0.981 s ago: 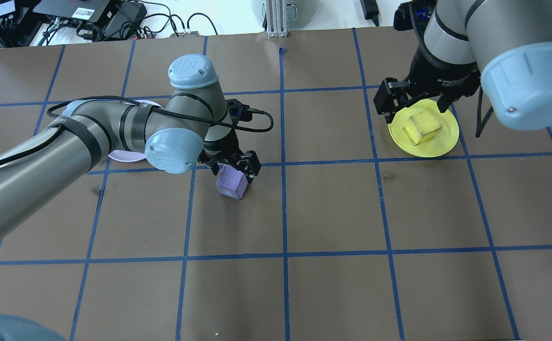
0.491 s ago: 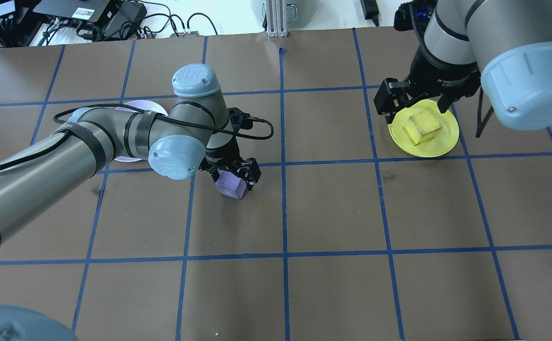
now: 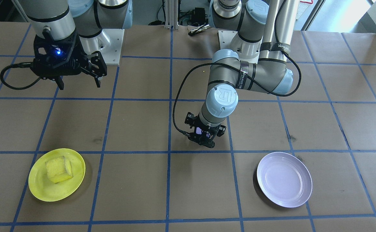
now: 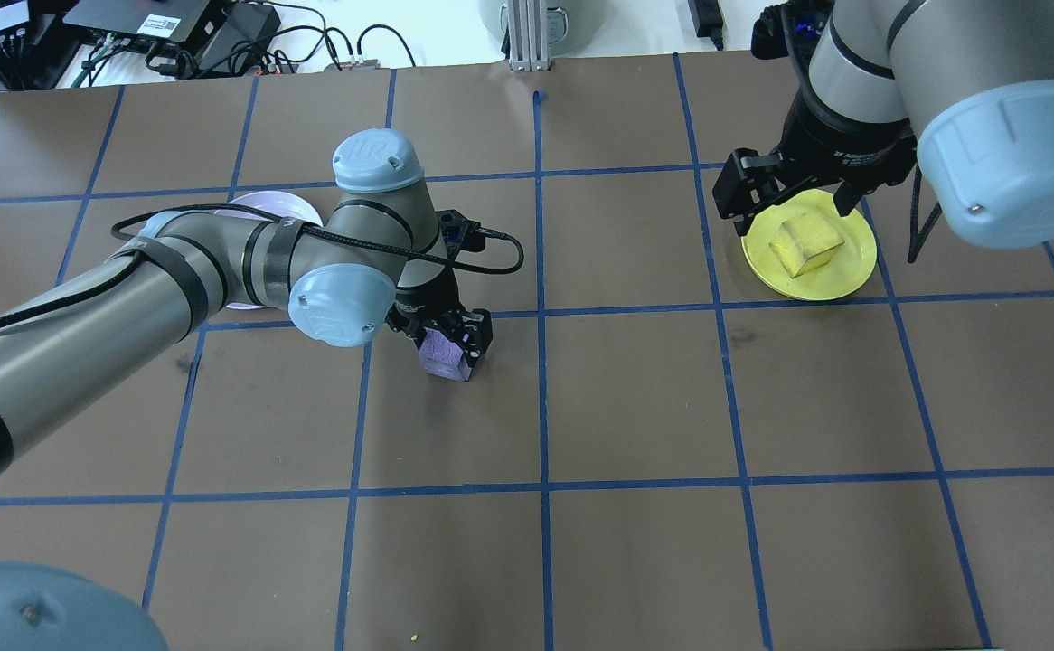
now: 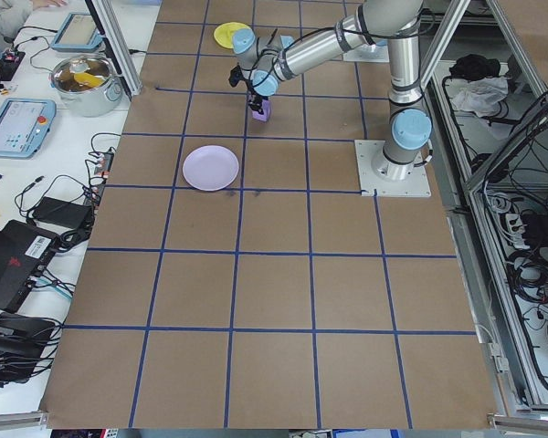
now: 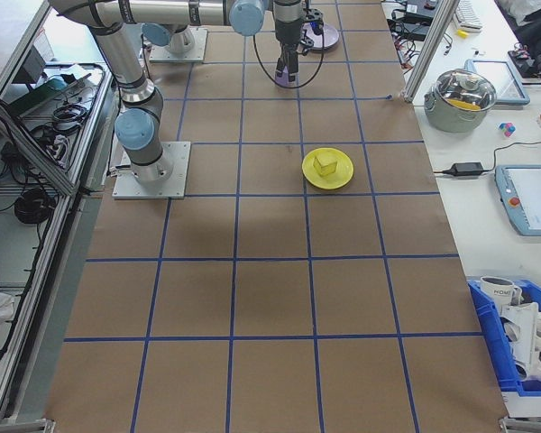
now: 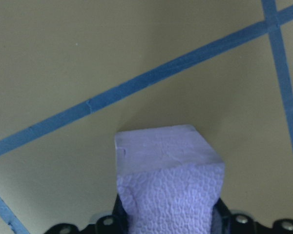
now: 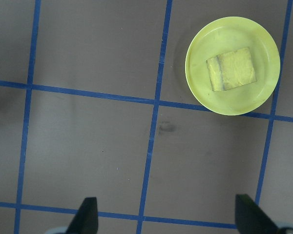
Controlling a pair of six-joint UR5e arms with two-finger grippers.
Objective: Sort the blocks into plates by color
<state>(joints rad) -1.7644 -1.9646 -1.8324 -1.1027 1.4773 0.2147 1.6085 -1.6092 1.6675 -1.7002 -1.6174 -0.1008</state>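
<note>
Brown paper table (image 4: 635, 398) gridded with blue tape (image 4: 542, 389); cables (image 4: 220, 41) along its edge.

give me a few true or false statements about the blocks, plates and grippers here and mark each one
1. The yellow block lies in the yellow plate. True.
2. The purple block lies in the lavender plate. False: it is between the left gripper's fingers, away from that plate.
3. The right gripper is shut on the yellow block. False: it is open and holds nothing.
4. The lavender plate holds nothing. True.
</note>
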